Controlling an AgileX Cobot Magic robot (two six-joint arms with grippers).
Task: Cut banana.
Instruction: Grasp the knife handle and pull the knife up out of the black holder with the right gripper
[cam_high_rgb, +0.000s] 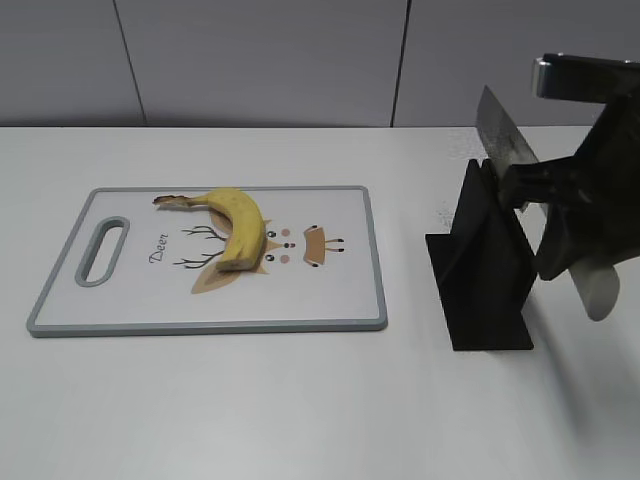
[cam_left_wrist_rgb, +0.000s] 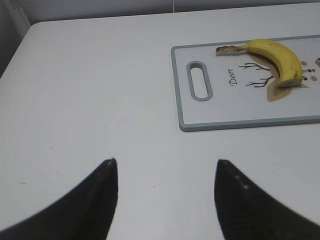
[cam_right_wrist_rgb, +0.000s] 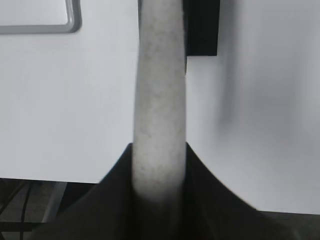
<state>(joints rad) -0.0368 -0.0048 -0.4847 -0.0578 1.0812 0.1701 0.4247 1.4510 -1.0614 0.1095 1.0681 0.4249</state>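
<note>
A yellow banana (cam_high_rgb: 236, 226) lies on a white cutting board (cam_high_rgb: 330, 290) with a grey rim, left of centre; it also shows in the left wrist view (cam_left_wrist_rgb: 278, 56) on the board (cam_left_wrist_rgb: 225, 107). My right gripper (cam_high_rgb: 555, 215) is shut on a knife's pale grey handle (cam_right_wrist_rgb: 160, 100), far right. The knife's blade (cam_high_rgb: 503, 132) slants up above the black knife stand (cam_high_rgb: 485, 268). My left gripper (cam_left_wrist_rgb: 165, 172) is open and empty over bare table, left of the board; it is out of the exterior view.
The black stand's corner shows at the top of the right wrist view (cam_right_wrist_rgb: 202, 27), with a corner of the board (cam_right_wrist_rgb: 65, 25). The table's front edge (cam_right_wrist_rgb: 50, 179) shows low in the right wrist view. A grey wall stands behind the table.
</note>
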